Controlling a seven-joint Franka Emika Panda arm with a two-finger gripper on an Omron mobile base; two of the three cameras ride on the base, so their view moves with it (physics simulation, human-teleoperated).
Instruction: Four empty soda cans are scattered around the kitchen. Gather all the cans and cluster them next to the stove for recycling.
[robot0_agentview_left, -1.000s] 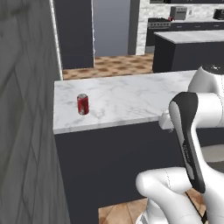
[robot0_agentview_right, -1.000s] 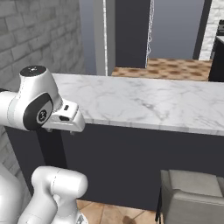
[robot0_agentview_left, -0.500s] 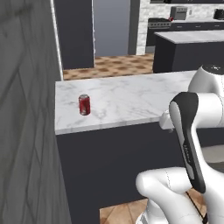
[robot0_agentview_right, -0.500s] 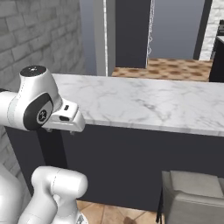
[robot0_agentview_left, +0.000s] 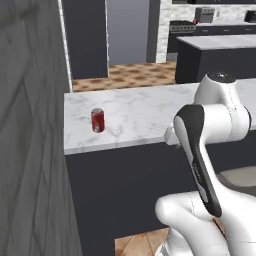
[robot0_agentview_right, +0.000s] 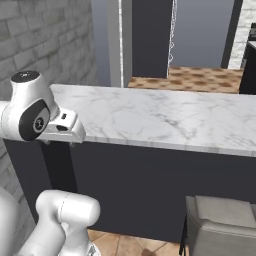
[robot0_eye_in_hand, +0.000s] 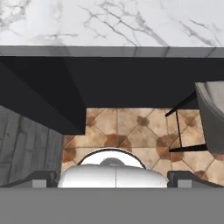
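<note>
Your claw (robot0_eye_in_hand: 112, 176) stands wide and holds nothing, aimed down at the tile floor (robot0_eye_in_hand: 131, 131); one red soda can (robot0_agentview_left: 98, 120) stands upright on the marble tabletop (robot0_agentview_left: 145, 112).

Kitchen peninsula and surrounding room, as rendered.

A white marble table (robot0_agentview_left: 135, 112) with grey veining runs across the scene on a dark base panel (robot0_agentview_right: 150, 185). Grey brick wall (robot0_agentview_right: 50, 35) stands at one end. Brown patterned tile floor (robot0_eye_in_hand: 131, 131) lies below the jaws and beyond the table. A grey upholstered stool (robot0_agentview_right: 220, 227) sits close against the base panel. Further back: dark tall cabinets (robot0_agentview_left: 85, 35), a second marble-topped island (robot0_agentview_left: 215, 42), pale brick backsplash (robot0_agentview_left: 165, 20). Lighting is even.
</note>
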